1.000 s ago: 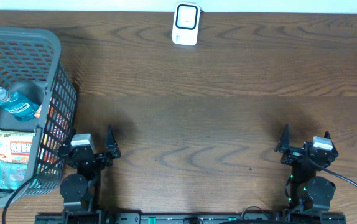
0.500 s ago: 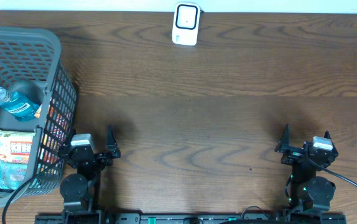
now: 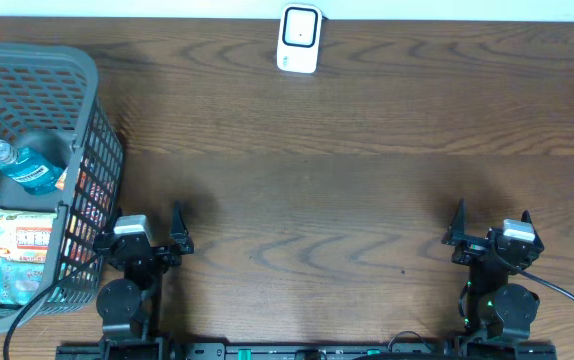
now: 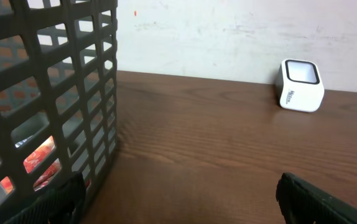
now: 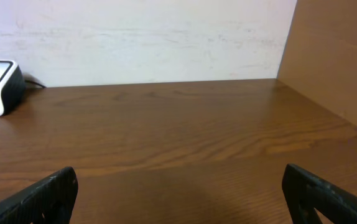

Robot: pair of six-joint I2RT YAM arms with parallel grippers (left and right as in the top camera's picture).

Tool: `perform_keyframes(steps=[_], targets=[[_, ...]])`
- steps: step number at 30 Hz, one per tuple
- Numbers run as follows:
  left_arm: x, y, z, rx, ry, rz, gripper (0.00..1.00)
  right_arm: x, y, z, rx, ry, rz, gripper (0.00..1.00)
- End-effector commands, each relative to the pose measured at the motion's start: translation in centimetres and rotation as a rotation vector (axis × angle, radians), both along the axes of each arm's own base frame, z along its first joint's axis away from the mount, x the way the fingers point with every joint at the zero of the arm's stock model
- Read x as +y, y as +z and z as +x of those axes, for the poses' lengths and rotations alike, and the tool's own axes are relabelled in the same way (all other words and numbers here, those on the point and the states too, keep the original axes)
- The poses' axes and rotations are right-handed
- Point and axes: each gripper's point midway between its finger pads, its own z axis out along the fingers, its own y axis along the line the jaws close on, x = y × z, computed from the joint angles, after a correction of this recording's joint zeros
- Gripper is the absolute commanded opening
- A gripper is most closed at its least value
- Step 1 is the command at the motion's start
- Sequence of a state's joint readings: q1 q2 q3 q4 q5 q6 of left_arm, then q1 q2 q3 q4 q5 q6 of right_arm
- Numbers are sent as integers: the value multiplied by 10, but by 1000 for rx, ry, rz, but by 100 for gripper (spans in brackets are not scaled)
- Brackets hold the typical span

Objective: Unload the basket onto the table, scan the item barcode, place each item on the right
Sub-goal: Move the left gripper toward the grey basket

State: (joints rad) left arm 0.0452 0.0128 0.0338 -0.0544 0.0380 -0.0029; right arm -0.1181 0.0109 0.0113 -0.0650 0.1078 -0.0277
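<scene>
Packet [image 3: 22, 250] is lying in the basket [image 3: 85, 70] left of the left tool [image 3: 148, 228], whose jaws, like the right tool's [image 3: 492, 225], are standing apart. Lifting it by its edges would likely keep the barcode clear for the scanner [image 3: 299, 38] far ahead.

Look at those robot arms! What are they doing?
Nothing is being handled right now. Both arms sit at the near edge of the brown wooden table, with the left arm's fingers and the right arm's fingers open and empty. The things to scan lie in the grey plastic mesh basket on the left: a blue bottle with a clear cap and a flat printed packet. The small white barcode scanner stands at the far edge. No item has been picked up yet.
</scene>
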Motion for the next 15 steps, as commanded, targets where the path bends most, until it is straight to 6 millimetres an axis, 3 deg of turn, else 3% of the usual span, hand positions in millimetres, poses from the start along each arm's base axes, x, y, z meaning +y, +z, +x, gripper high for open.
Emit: perform_keyframes(steps=[1,7,15], targets=[[-4,-12,1,18,-22,-32,98,-1,-2,0,3,-3,-11,99],[-58,27,-5,-111,-339,-62,98,-1,-2,0,3,-3,-11,99],[-71,91,-21,-226,-420,-113,98,-1,-2,0,3,-3,-11,99]])
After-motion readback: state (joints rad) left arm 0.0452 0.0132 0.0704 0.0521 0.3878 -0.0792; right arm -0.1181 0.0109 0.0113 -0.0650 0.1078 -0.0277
